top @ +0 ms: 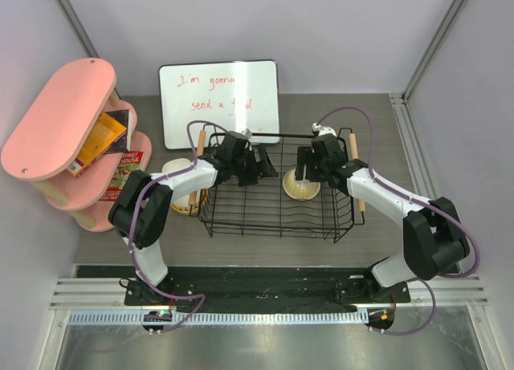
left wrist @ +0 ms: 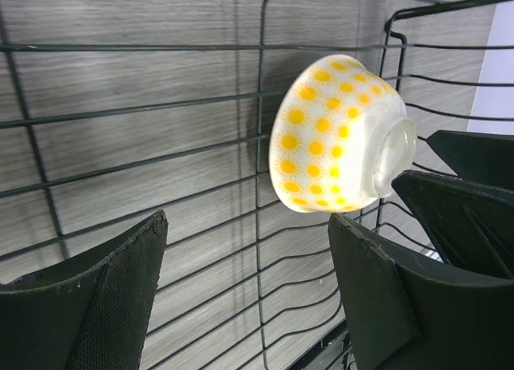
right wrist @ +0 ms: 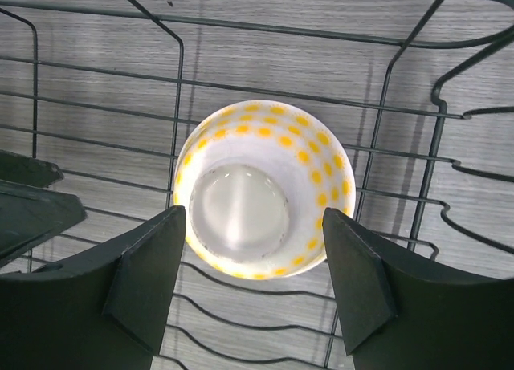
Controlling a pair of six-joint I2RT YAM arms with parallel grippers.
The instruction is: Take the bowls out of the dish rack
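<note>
- Only the top view takes in the whole table (top: 377, 121). The black wire dish rack (top: 265, 217) with wooden handles (top: 353, 149) sits at centre and both arms reach into it. A whiteboard (top: 218, 101) stands behind, and a pink shelf (top: 60, 117) holding books (top: 100, 139) is at left.
- That view also shows other bowls (top: 178, 176) outside the rack, just beside its left end and partly hidden by the left arm.
- The wrist views show up close a white dotted bowl (right wrist: 261, 189) with yellow-orange spots, tipped on its side in the rack's right half.
- The left gripper (left wrist: 241, 290) is spread wide and empty, with the bowl beyond its fingertips.
- The right gripper (right wrist: 253, 278) is likewise spread and grips nothing; the bowl's foot faces it.
</note>
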